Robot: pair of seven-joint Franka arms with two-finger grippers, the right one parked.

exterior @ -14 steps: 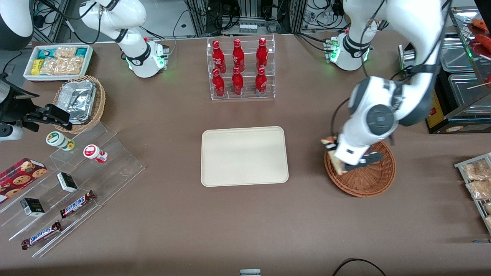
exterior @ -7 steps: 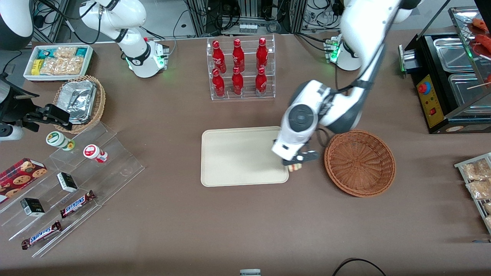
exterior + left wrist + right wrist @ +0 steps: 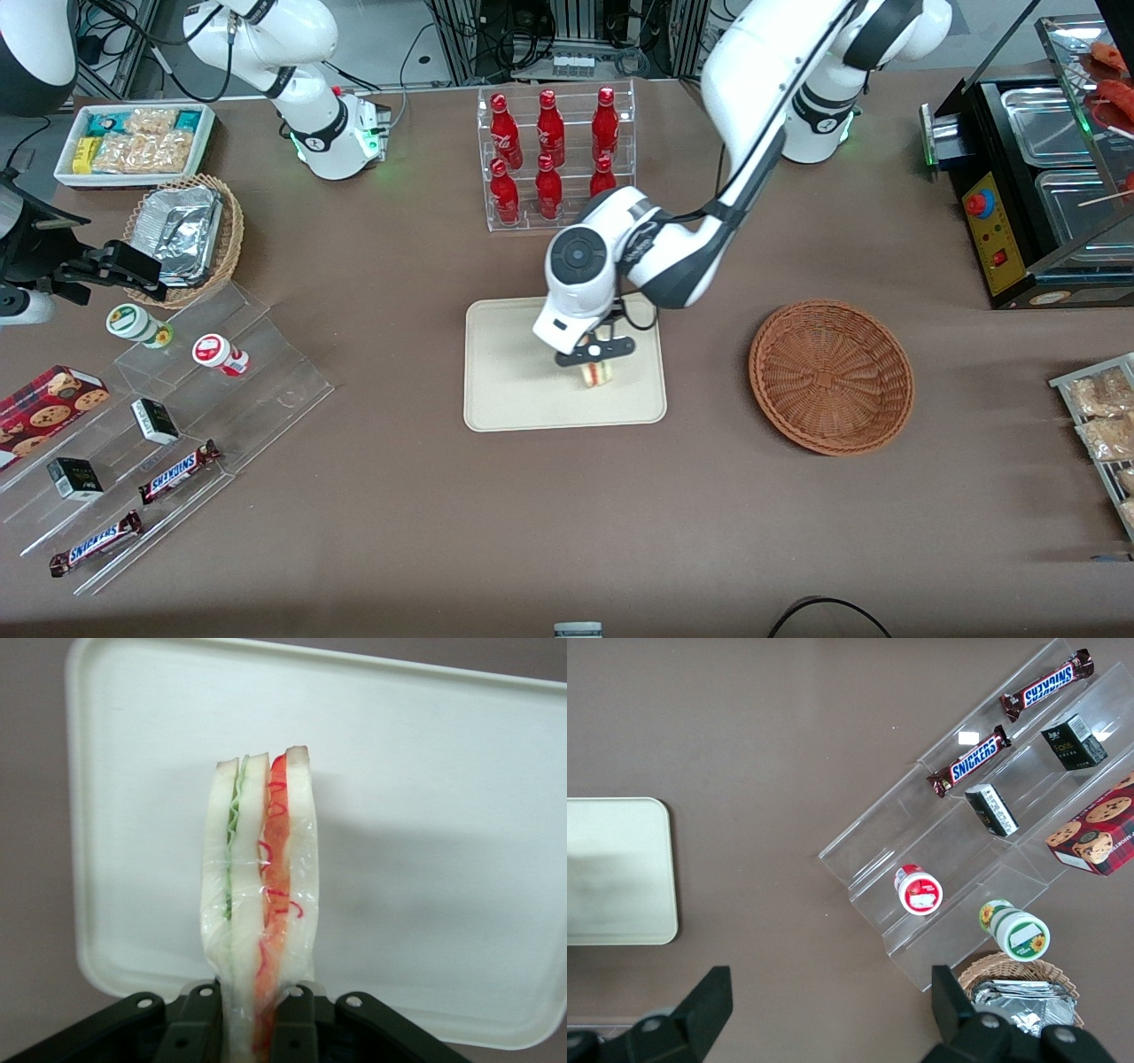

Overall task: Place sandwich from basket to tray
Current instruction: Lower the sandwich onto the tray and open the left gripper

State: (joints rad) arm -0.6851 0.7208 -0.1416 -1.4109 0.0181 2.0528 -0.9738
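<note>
My left gripper (image 3: 595,351) hangs over the cream tray (image 3: 505,390), shut on the sandwich (image 3: 597,373). In the left wrist view the sandwich (image 3: 259,895) stands on edge between the black fingers (image 3: 197,1019), wrapped in clear film, its green and red filling stripes showing, with the tray (image 3: 443,815) below it. The reddish-brown wicker basket (image 3: 831,377) sits beside the tray toward the working arm's end of the table, with nothing in it. I cannot tell whether the sandwich touches the tray.
A clear rack of red bottles (image 3: 555,159) stands farther from the front camera than the tray. Toward the parked arm's end are a tan basket with foil trays (image 3: 186,235), a white snack bin (image 3: 133,142) and clear steps with snacks (image 3: 168,443).
The gripper lifted the sandwich out of the basket, carried it sideways past the tray's edge, and now holds it over the tray. The basket is left empty.
</note>
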